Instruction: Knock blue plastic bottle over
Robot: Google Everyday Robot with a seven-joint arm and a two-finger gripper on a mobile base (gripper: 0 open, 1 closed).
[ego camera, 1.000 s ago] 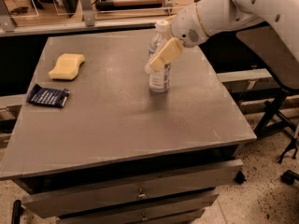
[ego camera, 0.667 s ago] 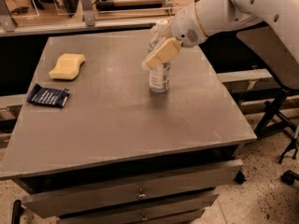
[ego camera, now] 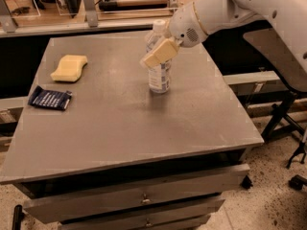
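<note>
One upright bottle (ego camera: pixel 159 78), pincer (ego camera: pixel 153 57) at top

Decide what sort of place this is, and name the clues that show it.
Probably a robotics lab or workshop: a grey drawer table, the gripper at the blue plastic bottle, and metal stands on a speckled floor.

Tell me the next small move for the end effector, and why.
Probably closing the jaws further to grip the bottle. The blue plastic bottle stands upright, and the end effector is at its upper part, just below the cap, with its jaws already closing.
</note>
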